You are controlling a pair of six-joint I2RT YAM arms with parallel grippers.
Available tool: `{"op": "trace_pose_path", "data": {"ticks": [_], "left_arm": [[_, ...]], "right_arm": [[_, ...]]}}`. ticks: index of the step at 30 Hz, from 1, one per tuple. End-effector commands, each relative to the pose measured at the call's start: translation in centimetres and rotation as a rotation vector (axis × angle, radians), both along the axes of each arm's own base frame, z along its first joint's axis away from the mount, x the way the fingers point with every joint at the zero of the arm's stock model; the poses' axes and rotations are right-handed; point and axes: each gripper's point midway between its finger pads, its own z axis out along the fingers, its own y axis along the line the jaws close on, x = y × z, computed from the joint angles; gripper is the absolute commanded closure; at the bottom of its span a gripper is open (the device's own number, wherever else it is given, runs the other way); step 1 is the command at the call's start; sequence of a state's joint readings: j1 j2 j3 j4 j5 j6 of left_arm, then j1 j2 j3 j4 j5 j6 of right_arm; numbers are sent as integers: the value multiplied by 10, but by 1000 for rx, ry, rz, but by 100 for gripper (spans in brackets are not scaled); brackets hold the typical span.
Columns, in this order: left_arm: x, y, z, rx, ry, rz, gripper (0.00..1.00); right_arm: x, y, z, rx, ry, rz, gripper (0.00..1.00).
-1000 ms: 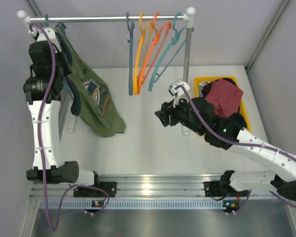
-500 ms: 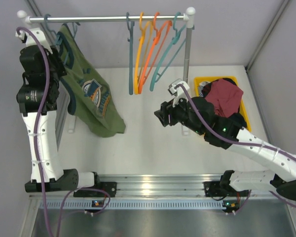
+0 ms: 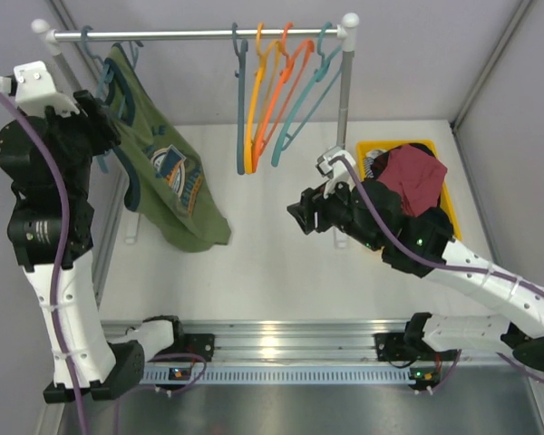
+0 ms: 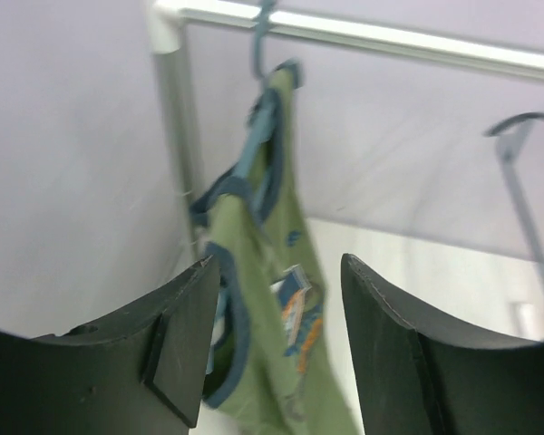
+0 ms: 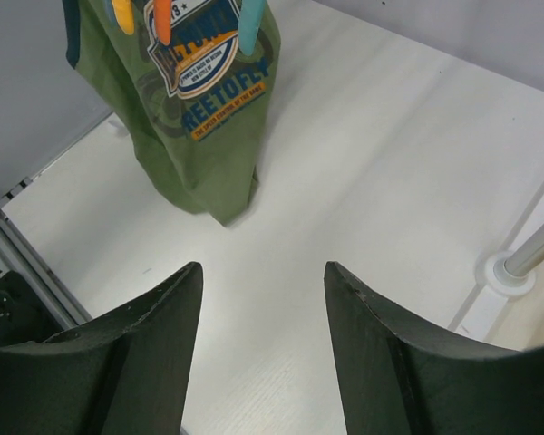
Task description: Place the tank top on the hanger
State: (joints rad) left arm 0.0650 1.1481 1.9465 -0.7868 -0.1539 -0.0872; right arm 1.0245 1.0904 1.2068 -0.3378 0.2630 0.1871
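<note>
The olive-green tank top [image 3: 172, 181] hangs on the slate-teal hanger [image 3: 104, 80], whose hook sits over the left end of the rail. In the left wrist view the hook [image 4: 263, 36] is over the rail and the top [image 4: 281, 227] hangs below it. My left gripper [image 3: 102, 127] is open and empty, a little left of the top and apart from it; its own view shows the same [image 4: 279, 272]. My right gripper [image 3: 295, 217] is open and empty above the table's middle [image 5: 263, 272]. The top's printed chest shows in the right wrist view [image 5: 190, 118].
The rail [image 3: 199, 34] also holds a blue-grey hanger [image 3: 240, 109], two orange hangers [image 3: 267, 100] and a lighter teal hanger [image 3: 304, 100] near its right post [image 3: 344, 91]. A yellow bin [image 3: 435, 149] at the right holds a maroon garment [image 3: 412, 177].
My left arm has drawn back to the left and risen, away from the tank top, which stays hanging on the rail. The right arm has barely moved.
</note>
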Motion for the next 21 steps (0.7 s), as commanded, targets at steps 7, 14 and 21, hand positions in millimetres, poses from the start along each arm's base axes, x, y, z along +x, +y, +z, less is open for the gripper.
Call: {"op": "trace_pose_path", "data": {"ticks": [7, 14, 21], "left_arm": [[-5, -78, 12, -170, -145, -415, 37], [0, -99, -55, -291, -53, -506, 35], [4, -153, -131, -253, 114, -529, 34]], "right_arm": [[-2, -26, 13, 65, -33, -64, 42], [-4, -43, 5, 59, -34, -105, 40], [-5, -57, -9, 46, -19, -151, 39]]}}
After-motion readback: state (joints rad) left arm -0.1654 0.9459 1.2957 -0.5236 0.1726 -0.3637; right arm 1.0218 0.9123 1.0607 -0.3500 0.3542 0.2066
